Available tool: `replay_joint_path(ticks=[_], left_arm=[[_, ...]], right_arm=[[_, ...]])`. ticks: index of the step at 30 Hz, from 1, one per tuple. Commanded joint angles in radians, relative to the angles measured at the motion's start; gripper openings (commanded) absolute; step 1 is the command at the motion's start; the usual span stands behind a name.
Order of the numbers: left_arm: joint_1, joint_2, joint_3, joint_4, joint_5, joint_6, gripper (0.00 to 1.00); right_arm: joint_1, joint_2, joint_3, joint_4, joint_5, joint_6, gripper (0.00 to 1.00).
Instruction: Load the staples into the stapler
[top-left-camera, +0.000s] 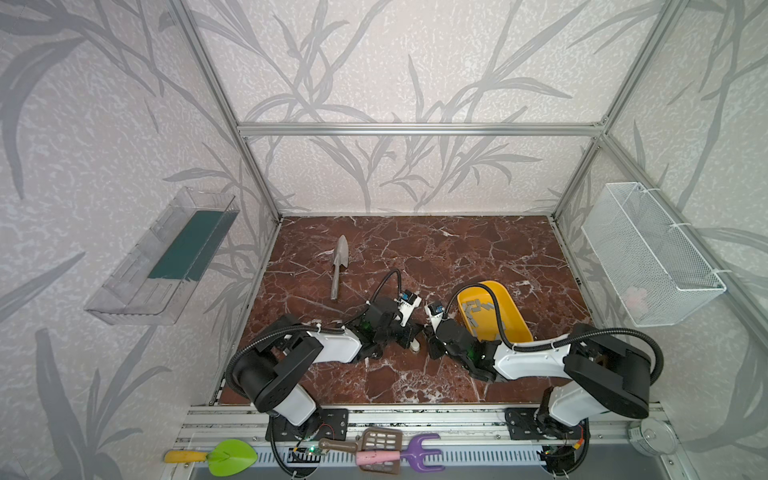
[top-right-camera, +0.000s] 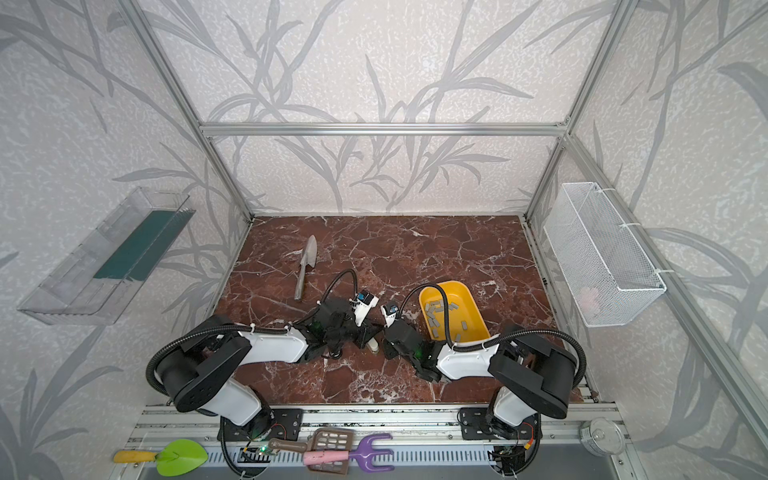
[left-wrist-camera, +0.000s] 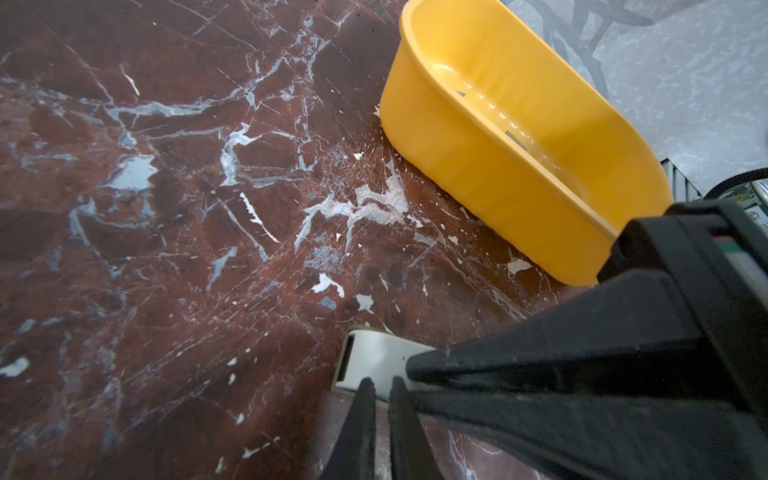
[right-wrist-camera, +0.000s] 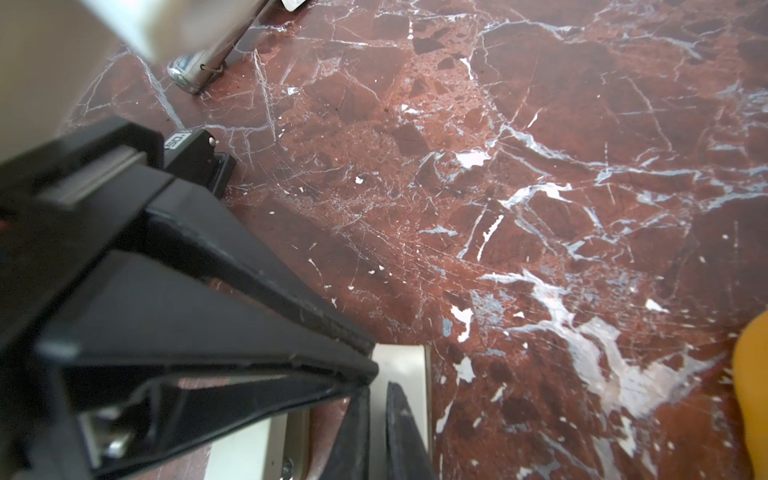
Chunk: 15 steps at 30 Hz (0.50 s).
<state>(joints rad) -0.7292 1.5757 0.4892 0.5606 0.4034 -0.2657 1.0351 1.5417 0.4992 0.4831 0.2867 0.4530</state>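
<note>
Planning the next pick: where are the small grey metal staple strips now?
In both top views the small grey metal staple strips lie scattered inside the yellow oblong plastic tray, right of centre on the red marble tabletop, beside the right arm.

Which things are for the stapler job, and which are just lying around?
For the job: staples, the yellow tray holding them, stapler (mostly hidden; silvery rail end shows).
Just lying about: grey trowel, wire basket, clear bin, green toy spade.

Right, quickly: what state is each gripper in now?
Left gripper: closed, over a cream-white block; whether it grips it cannot be told.
Right gripper: closed, over a cream-white piece; a grip cannot be told.
</note>
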Motion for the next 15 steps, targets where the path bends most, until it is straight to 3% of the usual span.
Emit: replay_joint_path(ticks=[1, 15], left_arm=[[-0.006, 0.017, 0.011, 0.051, 0.042, -0.001, 0.12], [-0.007, 0.018, -0.002, 0.071, 0.045, -0.009, 0.12]], right_arm=[[0.006, 0.042, -0.045, -0.053, -0.022, 0.032, 0.11], [0.068, 0.113, -0.100, 0.046, 0.056, 0.091, 0.10]])
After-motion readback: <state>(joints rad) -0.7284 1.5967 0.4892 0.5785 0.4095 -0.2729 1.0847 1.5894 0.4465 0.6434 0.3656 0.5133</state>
